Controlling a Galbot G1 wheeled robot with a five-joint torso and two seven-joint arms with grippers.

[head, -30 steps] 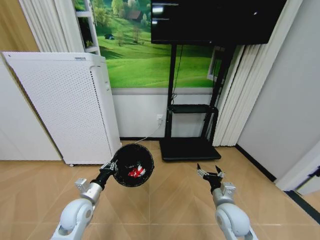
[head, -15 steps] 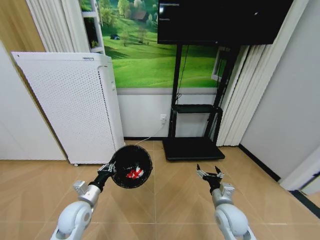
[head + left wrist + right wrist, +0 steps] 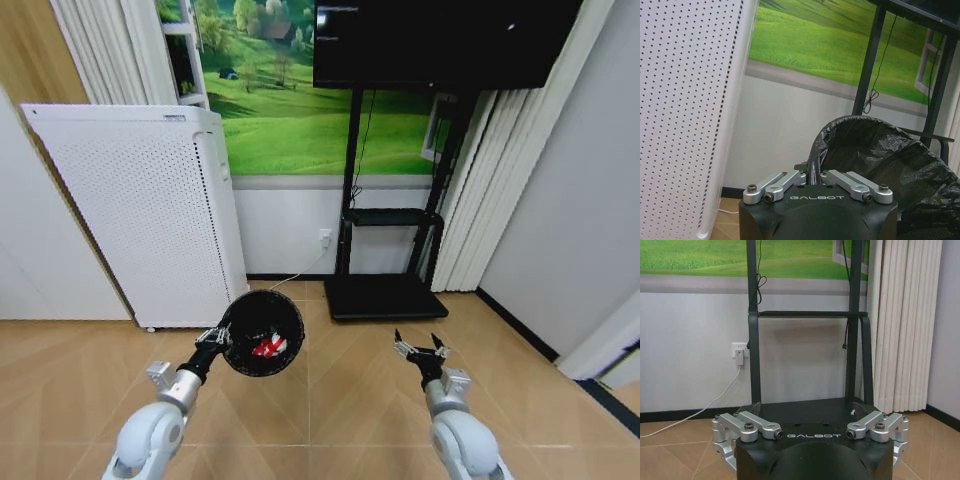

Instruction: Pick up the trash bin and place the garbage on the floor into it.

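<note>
Carrying the trash bin is the step we judge to be in hand. From the head view, our left gripper has its fingers clamped on the bin's rim and holds it clear of the floor, tipped so its mouth faces us. A red-and-white wad lies inside it. The bin hangs in front of the white air purifier, low and to our left. Our right gripper is held out over the floor on our right, its fingers spread wide and holding nothing, with the black TV stand beyond it. We see no loose garbage on the stretch of floor ahead.

From the left wrist view, the fingers pinch the rim where the black bag folds over it; the purifier's dotted panel stands close beside.

From the right wrist view, the fingers stand apart and empty, pointing at the base of the stand and the wall socket.

As we judge it, the next move calls for finding whatever garbage remains, since none shows here, bringing the free right gripper down over it, and keeping the bin's mouth turned up enough that the wad stays in.
</note>
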